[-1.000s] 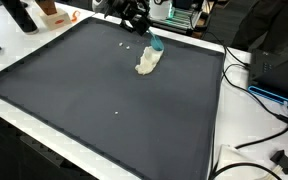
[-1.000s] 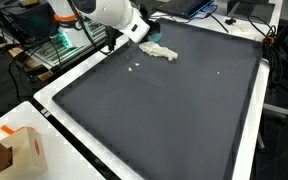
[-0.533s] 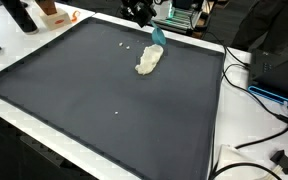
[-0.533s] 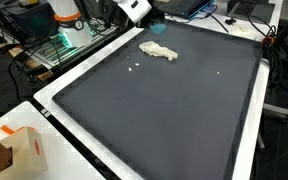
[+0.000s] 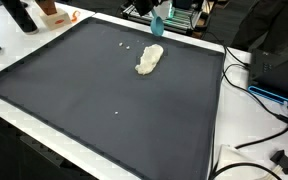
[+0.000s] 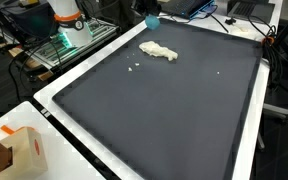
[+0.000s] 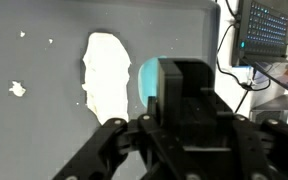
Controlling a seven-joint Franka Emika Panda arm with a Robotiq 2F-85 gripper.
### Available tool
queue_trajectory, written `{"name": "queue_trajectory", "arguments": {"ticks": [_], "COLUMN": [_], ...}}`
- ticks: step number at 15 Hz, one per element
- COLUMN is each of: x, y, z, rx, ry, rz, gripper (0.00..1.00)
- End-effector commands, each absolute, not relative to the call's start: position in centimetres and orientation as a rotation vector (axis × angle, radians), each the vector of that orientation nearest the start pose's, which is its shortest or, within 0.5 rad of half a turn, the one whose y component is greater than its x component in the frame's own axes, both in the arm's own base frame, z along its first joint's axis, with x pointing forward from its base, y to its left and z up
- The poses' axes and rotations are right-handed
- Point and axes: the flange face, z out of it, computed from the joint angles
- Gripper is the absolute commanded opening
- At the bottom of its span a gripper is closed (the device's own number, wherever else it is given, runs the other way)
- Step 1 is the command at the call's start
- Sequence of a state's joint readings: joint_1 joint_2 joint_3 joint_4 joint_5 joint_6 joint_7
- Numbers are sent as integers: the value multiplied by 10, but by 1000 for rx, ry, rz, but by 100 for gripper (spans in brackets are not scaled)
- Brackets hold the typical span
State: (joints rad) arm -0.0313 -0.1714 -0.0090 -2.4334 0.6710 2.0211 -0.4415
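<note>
Black gripper (image 7: 166, 82), matte all over, and a small teal-blue plastic object (image 7: 147, 80) bright against it. Beside that, the crumpled cream-white lump (image 7: 106, 72), pale on the flat charcoal-grey mat (image 5: 104, 110). The mat is plain, no pattern, with a white tabletop border (image 5: 224, 130) framing it. Tiny white crumbs (image 7: 18, 89) speckle the grey. At the corner sits a pale cardboard box with orange-red marking (image 6: 16, 150).

The gripper (image 7: 176, 88) is showing matte black all over from up close, a boxy, round-cornered block sitting at its middle and slim jointed link bars angling out on either side of it.
</note>
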Motion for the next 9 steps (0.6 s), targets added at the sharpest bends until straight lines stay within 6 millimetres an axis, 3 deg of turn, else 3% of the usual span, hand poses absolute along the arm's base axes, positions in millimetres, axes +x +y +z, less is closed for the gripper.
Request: {"name": "queue_trajectory", "arguments": {"ticks": [1,9], "x": [436,437], "y": [27,61], "z": [384,420], "rx": [-2642,-2878], "ry": [30,24], "rz": [164,152], "gripper": [25,25]}}
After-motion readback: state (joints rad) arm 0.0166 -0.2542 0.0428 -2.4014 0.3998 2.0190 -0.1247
